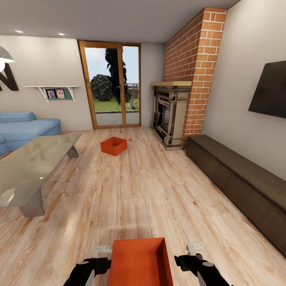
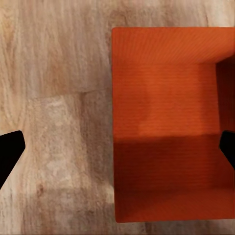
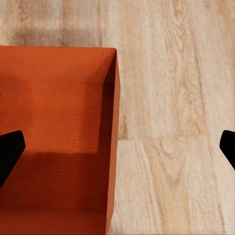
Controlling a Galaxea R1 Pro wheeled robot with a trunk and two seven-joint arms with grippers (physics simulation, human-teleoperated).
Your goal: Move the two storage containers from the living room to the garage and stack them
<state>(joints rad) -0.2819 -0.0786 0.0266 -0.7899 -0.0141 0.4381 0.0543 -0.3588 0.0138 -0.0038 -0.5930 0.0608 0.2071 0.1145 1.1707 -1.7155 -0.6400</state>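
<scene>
One bin point(image 1: 141, 262) sits on the plank floor point(image 1: 151, 190) between the two arms, open side up. The left gripper point(image 2: 117, 147) is spread wide, one finger outside the bin's wall and the other over its inside; the right gripper point(image 3: 117, 147) is just as wide, straddling the opposite wall. The second bin point(image 1: 113, 145) lies well off, near the glass doors point(image 1: 111, 85), past the glass table point(image 1: 29, 167). A big dark letter "N" point(image 1: 8, 77) hangs above the sofa point(image 1: 24, 127); no other writing is legible.
</scene>
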